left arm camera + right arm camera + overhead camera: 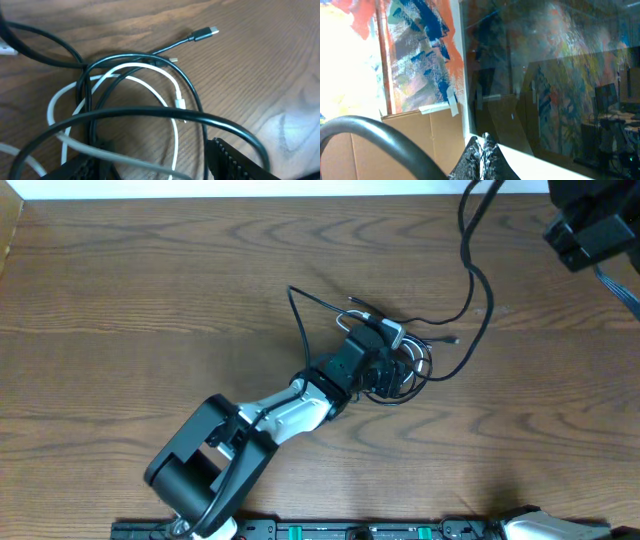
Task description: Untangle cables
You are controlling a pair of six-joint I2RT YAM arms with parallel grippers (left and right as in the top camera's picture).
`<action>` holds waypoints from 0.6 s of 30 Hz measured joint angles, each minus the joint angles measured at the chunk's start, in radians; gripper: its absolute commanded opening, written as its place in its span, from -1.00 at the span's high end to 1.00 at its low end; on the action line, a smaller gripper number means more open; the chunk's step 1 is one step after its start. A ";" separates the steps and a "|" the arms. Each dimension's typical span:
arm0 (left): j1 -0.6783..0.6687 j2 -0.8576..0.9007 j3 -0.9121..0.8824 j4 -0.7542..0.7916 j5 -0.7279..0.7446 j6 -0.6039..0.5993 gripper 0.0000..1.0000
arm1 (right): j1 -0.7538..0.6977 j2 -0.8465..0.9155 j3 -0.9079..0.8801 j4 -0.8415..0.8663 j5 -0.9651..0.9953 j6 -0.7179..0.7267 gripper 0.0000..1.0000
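The left tool [157, 162] gapes astride tangled cables [170, 77]; right tool [482, 150] pinched shut, empty.

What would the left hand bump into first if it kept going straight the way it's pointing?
The left hand would likely meet the black cable looping across in front of it first; the white cable lies tangled close by, and depth is unclear.

Wooden table [150, 300] | black cable [175, 46] and white cable [176, 142] lie tangled on it | heap just three o'clock of centre
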 measured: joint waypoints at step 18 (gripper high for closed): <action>0.040 0.075 0.005 -0.068 -0.012 -0.114 0.85 | -0.001 -0.047 0.005 -0.164 0.008 -0.031 0.97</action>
